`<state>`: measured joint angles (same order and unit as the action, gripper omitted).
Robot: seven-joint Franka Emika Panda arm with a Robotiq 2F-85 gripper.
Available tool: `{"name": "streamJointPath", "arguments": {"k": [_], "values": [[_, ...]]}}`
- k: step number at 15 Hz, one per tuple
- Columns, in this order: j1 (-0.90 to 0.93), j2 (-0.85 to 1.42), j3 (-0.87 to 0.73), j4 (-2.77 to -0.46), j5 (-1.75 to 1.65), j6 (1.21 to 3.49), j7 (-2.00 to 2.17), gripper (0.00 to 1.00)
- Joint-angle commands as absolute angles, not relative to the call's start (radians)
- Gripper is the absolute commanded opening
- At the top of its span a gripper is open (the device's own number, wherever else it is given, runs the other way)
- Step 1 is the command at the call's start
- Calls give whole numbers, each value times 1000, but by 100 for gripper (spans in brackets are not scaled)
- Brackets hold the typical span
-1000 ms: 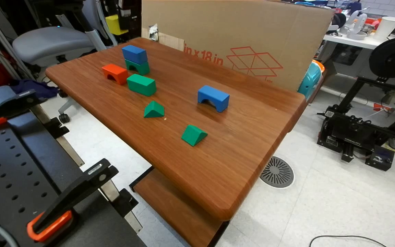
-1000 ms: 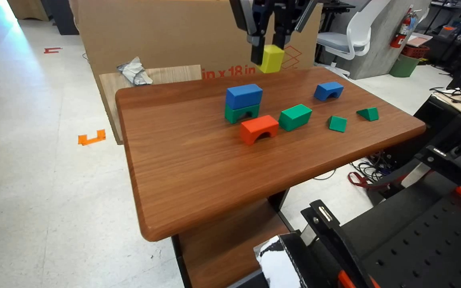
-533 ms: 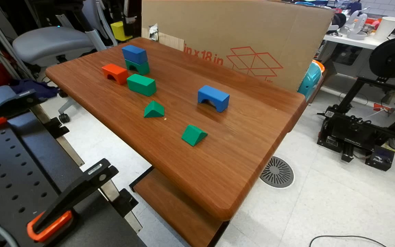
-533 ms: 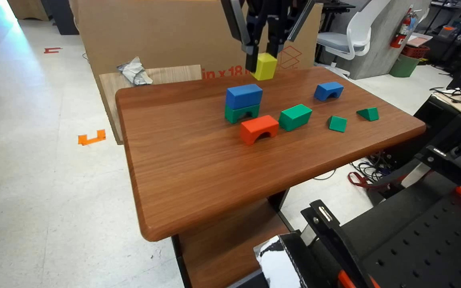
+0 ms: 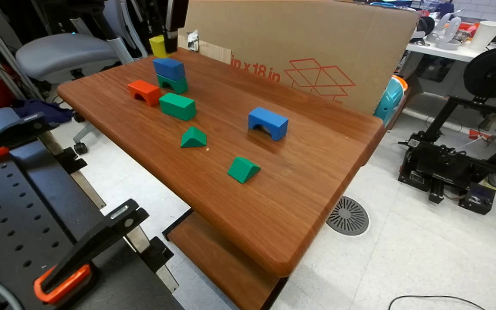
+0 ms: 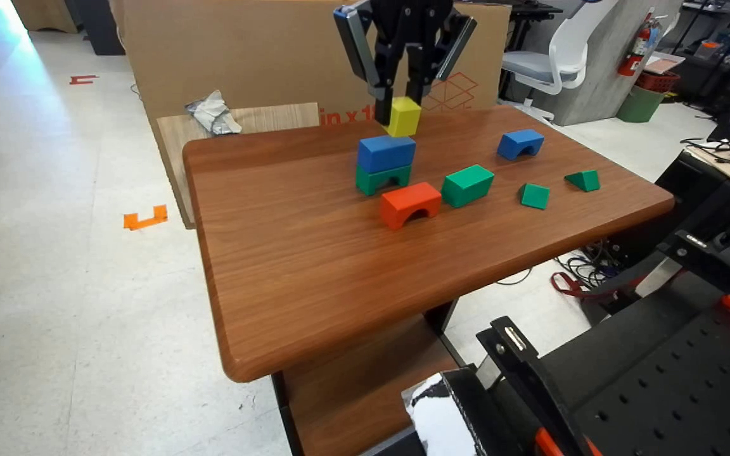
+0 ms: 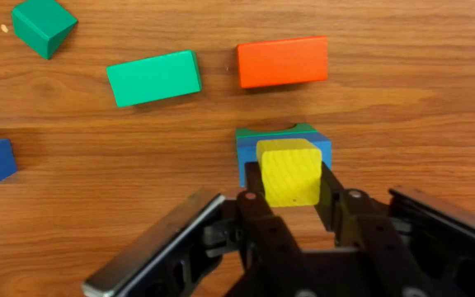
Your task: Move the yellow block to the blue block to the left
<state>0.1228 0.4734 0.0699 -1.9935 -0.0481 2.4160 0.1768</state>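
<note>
The yellow block (image 6: pixel 405 117) is a small bright cube held between the two black fingers of my gripper (image 7: pixel 290 173). It also shows in the wrist view (image 7: pixel 291 177) and in an exterior view (image 5: pixel 158 46). The blue block (image 6: pixel 386 154) is a solid block lying on top of a green arch block (image 6: pixel 371 180). In the wrist view the yellow block and fingers cover much of the blue block (image 7: pixel 246 152). The yellow block is close above the blue block's top, slightly toward the cardboard box. I cannot tell whether they touch.
An orange arch block (image 6: pixel 410 204) and a green rectangular block (image 6: pixel 467 185) stand close to the stack. Two green triangular blocks (image 5: pixel 193 137) and a blue arch block (image 5: pixel 268 123) lie farther along the table (image 5: pixel 291 206). A large cardboard box (image 5: pixel 299 47) stands behind the table.
My gripper has come down with the yellow block and moved toward the stack of the blue block and green arch. The other blocks have not moved.
</note>
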Motion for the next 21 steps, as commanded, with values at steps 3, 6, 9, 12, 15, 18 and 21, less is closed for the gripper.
{"name": "streamJointPath", "arguments": {"k": [3, 6, 9, 12, 15, 18, 21], "values": [[133, 512, 71, -1952, -25, 2431, 175, 8], [136, 523, 71, -1943, -27, 2428, 174, 8], [136, 531, 70, -1935, -27, 2426, 172, 8], [135, 536, 69, -1930, -27, 2426, 171, 8], [135, 538, 69, -1929, -28, 2421, 168, 38], [130, 531, 72, -1934, -21, 2418, 165, 63], [119, 497, 79, -1960, -4, 2426, 156, 84]]}}
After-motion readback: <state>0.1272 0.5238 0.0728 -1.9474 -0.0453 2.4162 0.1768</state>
